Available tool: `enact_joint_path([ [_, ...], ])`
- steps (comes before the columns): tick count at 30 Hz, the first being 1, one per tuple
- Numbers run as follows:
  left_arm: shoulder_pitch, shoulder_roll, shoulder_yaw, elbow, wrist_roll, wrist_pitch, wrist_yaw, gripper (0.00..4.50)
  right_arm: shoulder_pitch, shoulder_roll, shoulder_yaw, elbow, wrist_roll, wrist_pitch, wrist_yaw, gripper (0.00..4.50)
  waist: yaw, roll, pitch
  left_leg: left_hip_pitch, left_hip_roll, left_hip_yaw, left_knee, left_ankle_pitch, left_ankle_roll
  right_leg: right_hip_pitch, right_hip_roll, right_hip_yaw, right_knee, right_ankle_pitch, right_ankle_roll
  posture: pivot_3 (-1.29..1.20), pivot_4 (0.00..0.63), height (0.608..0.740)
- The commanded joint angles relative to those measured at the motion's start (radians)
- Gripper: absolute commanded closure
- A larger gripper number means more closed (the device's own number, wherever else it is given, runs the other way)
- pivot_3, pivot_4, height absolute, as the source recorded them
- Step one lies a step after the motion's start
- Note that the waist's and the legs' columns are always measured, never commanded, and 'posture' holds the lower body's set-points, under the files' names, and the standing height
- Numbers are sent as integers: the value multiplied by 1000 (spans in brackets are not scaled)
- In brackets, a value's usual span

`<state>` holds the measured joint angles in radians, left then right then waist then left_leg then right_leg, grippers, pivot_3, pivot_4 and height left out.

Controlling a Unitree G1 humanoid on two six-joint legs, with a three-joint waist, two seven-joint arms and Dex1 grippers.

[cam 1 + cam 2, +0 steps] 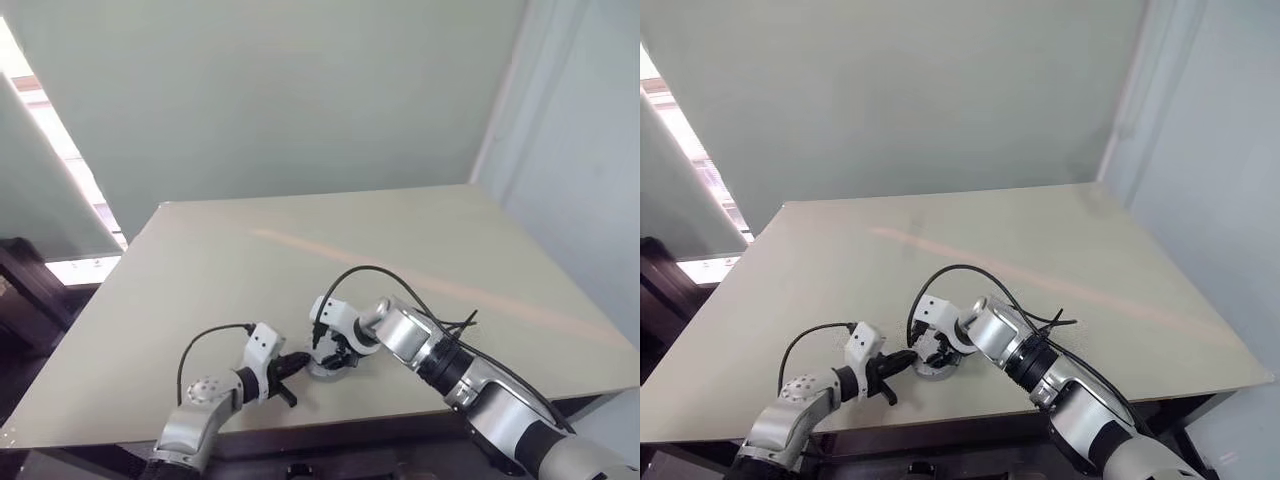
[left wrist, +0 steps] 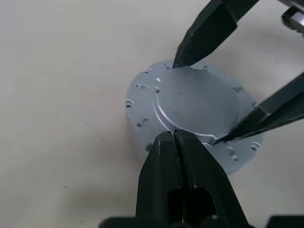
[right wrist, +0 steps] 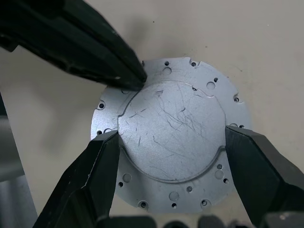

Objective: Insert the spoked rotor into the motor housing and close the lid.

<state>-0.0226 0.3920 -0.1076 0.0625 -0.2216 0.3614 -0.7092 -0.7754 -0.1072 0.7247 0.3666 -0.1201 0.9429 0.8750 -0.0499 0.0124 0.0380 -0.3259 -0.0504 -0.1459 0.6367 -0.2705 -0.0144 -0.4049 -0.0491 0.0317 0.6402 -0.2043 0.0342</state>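
The motor housing (image 3: pixel 171 137), a round grey metal piece with its flat scratched lid (image 3: pixel 173 128) shut on top, sits on the beige table (image 1: pixel 300 260) near the table's front edge, about midway along it. The right gripper (image 3: pixel 171 142) comes down over it with its two black fingers (image 3: pixel 90 175) spread wide, one at each side of the lid's raised disc and touching the flange. The left gripper (image 2: pixel 174 135) has its fingers pressed together, their tip resting on the lid's rim.

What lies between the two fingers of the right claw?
The flat round grey metal lid, raised disc in its middle; both fingers stand at its rim, seen in the right wrist view.
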Motion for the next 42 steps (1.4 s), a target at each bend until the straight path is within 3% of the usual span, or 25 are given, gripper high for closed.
enact_joint_path([
  [1, -26, -4, -29, 35, 37, 29, 23, 4500, 42, 0, 34, 67, -7, 35, -1, 1307, 0, 0, 0, 0, 0, 0, 0, 0, 0, 0, 0, 0, 0, 0, 0, 0, 0, 740],
  [13, -57, -7, -66, 86, 69, 28, 18, 4500, 47, 20, -113, 16, 66, 87, -10, 1307, 1, 1, -1, 0, -1, -1, 0, 0, 0, 0, -1, 0, 0, -1, 1, 0, 0, 740],
  [17, -57, -11, -70, 89, 71, 25, 16, 4500, 57, 15, -136, -19, 87, 84, -13, 33, 1, 1, -1, -1, -2, -1, -1, 0, 0, 0, -2, 0, 0, -1, 2, 0, 0, 740],
  [26, -47, -10, -80, 79, 74, 23, 4, 4500, 59, 0, -174, -52, 123, 73, -31, 33, 1, 1, -1, -1, -2, -2, -2, 0, 0, -1, -2, 0, 0, -2, 3, 0, 0, 740],
  [33, -40, -9, -88, 71, 75, 21, -10, 4500, 56, 35, -372, -117, 233, 132, -90, 33, 1, 1, 0, -4, -3, -2, -2, 1, 1, -3, -2, 0, -1, -1, 5, 0, 0, 740],
  [42, -37, -9, -99, 63, 81, 23, -17, 4500, 40, 57, -735, -86, 362, 221, -283, 33, 1, 2, 0, -8, -4, -2, -3, 2, 3, -4, -3, 0, -3, 0, 5, 0, 0, 740],
])
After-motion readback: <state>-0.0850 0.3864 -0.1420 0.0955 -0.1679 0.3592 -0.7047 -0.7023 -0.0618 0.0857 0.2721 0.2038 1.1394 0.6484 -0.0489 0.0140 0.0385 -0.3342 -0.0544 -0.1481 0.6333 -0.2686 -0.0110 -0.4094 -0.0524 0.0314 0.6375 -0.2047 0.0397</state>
